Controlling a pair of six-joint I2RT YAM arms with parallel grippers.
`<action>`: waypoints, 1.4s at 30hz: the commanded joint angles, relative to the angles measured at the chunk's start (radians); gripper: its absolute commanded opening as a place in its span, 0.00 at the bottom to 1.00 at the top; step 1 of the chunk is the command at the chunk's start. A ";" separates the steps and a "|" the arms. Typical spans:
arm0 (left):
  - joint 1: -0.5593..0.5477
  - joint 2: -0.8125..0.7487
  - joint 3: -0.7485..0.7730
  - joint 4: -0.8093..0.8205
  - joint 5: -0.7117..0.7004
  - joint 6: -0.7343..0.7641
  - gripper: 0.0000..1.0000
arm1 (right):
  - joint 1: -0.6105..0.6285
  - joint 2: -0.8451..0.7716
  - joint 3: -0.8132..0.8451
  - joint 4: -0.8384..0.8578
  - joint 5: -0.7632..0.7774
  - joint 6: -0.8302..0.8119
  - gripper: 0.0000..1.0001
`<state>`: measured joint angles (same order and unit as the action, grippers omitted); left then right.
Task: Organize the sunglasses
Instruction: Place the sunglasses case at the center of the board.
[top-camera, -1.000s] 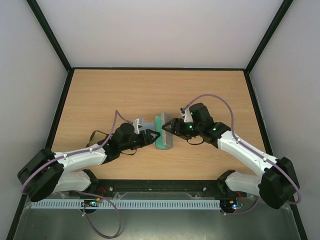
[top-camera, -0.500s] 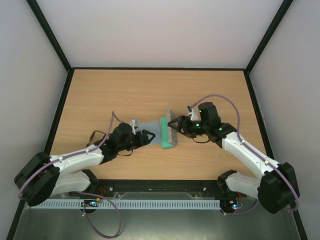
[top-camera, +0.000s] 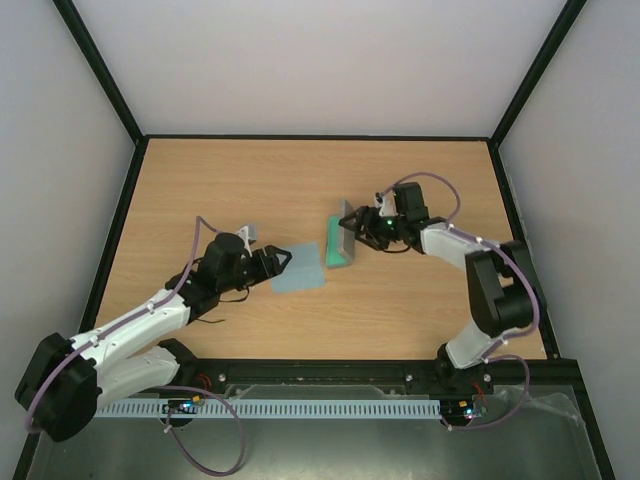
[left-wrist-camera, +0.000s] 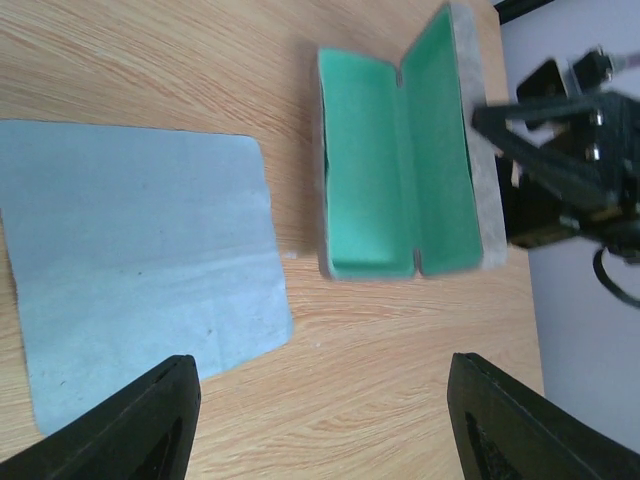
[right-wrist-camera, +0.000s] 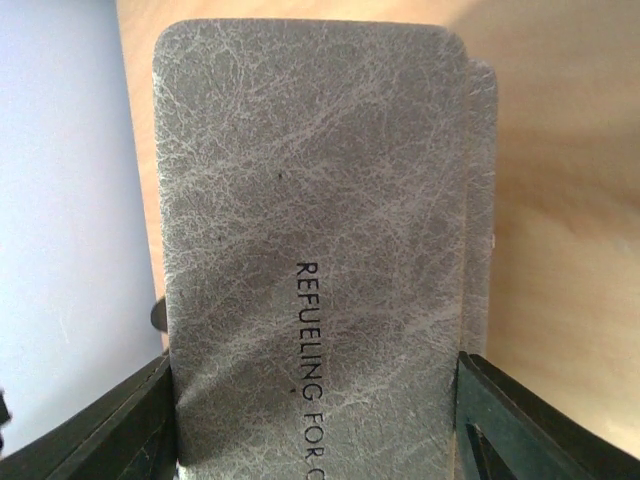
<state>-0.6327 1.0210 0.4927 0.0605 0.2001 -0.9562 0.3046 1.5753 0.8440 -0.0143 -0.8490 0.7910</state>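
1. Across all three views the sunglasses cannot be made out, and I cannot tell where they lie.
2. On the wooden counter (top-camera: 250, 190), an open grey glasses case (top-camera: 340, 243) sits near the middle. The left wrist view shows both halves lined in green.
3. From the right wrist, the case's grey shell fills most of the view. Its printed line is cut off at the bottom edge after "REFUELING FOR C".
4. The right jaws stand wide, gripping that shell with a finger against each long edge. Only parts of the fingers (right-wrist-camera: 520, 420) show, at the lower corners.
5. The right arm (top-camera: 450, 245) is folded sharply at the elbow, with its forearm pointing left to the case.
6. The left jaws gape wide and hold nothing. Their fingers (left-wrist-camera: 150, 420) are cut off by the frame's lower edge.
7. The left arm (top-camera: 150, 315) stretches low and diagonally from its base. Its jaws are just beside the left edge of a light blue cloth (top-camera: 298, 270).
8. That cloth lies flat just beside the case, with a strip of counter between them.
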 joint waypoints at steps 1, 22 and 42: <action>0.020 -0.039 0.011 -0.067 0.020 0.034 0.70 | -0.017 0.133 0.119 0.250 -0.065 0.040 0.35; 0.058 -0.040 -0.015 -0.048 0.046 0.038 0.70 | -0.046 0.421 0.348 0.201 -0.075 -0.011 0.83; 0.059 -0.116 -0.027 -0.095 0.028 0.021 0.70 | -0.046 0.283 0.356 -0.044 0.098 -0.132 0.92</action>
<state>-0.5816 0.9321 0.4789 -0.0002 0.2340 -0.9264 0.2619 1.9835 1.2190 0.0380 -0.8505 0.7166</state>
